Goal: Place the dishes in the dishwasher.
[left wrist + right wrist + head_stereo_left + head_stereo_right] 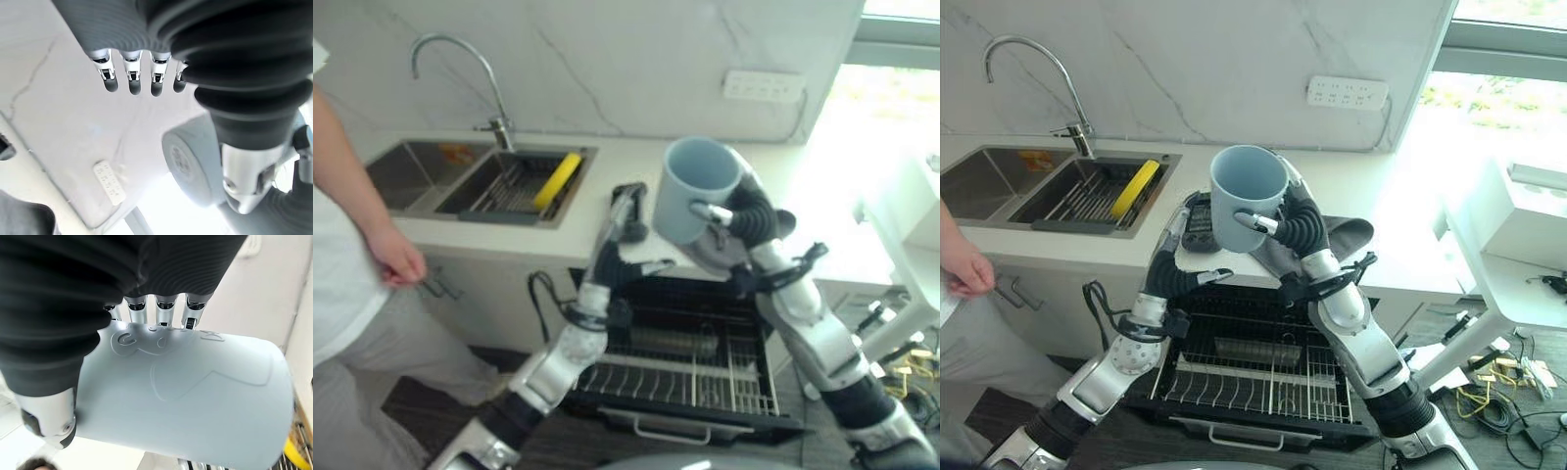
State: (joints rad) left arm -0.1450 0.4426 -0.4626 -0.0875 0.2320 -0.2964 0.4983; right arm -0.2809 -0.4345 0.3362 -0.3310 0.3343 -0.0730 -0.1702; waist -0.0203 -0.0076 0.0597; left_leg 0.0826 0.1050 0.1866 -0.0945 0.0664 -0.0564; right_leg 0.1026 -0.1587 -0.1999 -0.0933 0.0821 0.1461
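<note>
A light blue cup (697, 191) is held up above the counter edge, its mouth tilted up and toward me. My right hand (749, 215) is shut on the cup, fingers curled round its far side and thumb (1255, 221) across the front; the right wrist view shows the cup (186, 396) lying against those fingers. Below it the dishwasher's rack (1263, 377) is pulled out, with no dishes on its wires. My left hand (625, 220) is raised beside the cup at the counter edge, open and holding nothing. The left wrist view shows the cup's base (188, 166).
A person (352, 225) stands at the left by the counter, one hand hanging near the cabinet. The sink (460, 206) holds a wire rack and a yellow item (556, 180); its faucet (460, 59) stands behind. A grey cloth (1347, 233) lies on the counter behind my right hand.
</note>
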